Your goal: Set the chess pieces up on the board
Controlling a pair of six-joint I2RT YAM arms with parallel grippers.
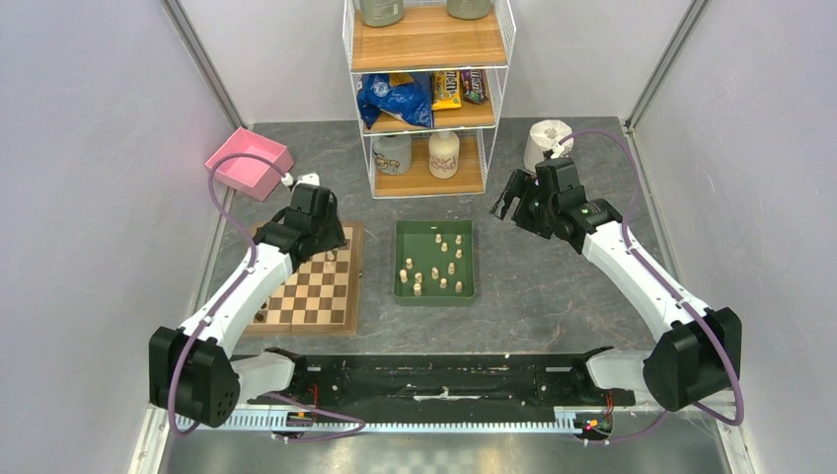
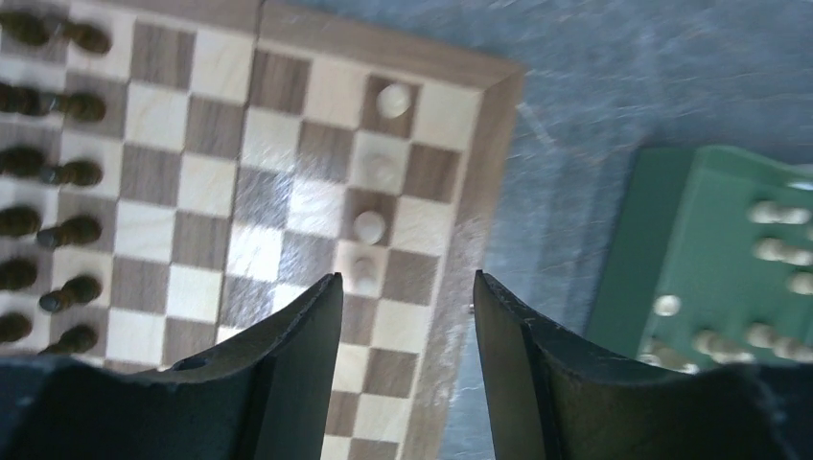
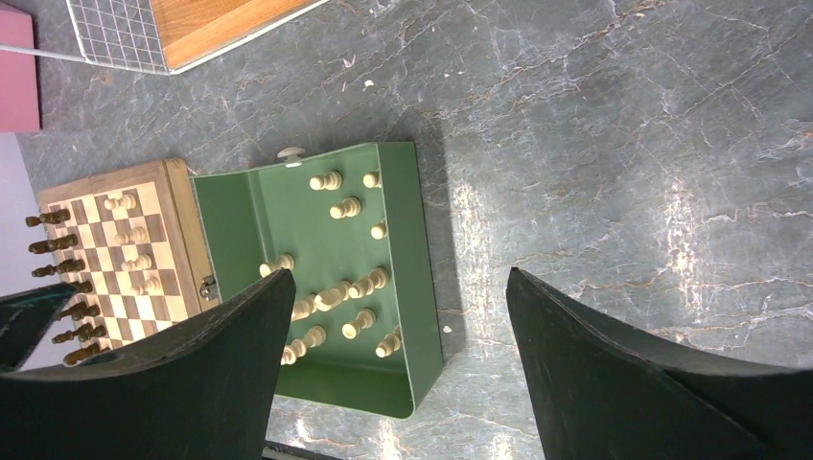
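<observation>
Hovering above the board (image 1: 316, 296), left tool (image 2: 407, 278) parted, empty; loose chess pieces (image 3: 345, 206) lying rightward in green tray (image 3: 230, 220), near wider parted right tool (image 3: 398, 273).

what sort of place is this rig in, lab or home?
Probably a lab robot cell, not a home: plain grey panel walls box in the table, and staged props sit on it: a wire shelf of snacks, the board, a green tray of chess pieces.
</observation>
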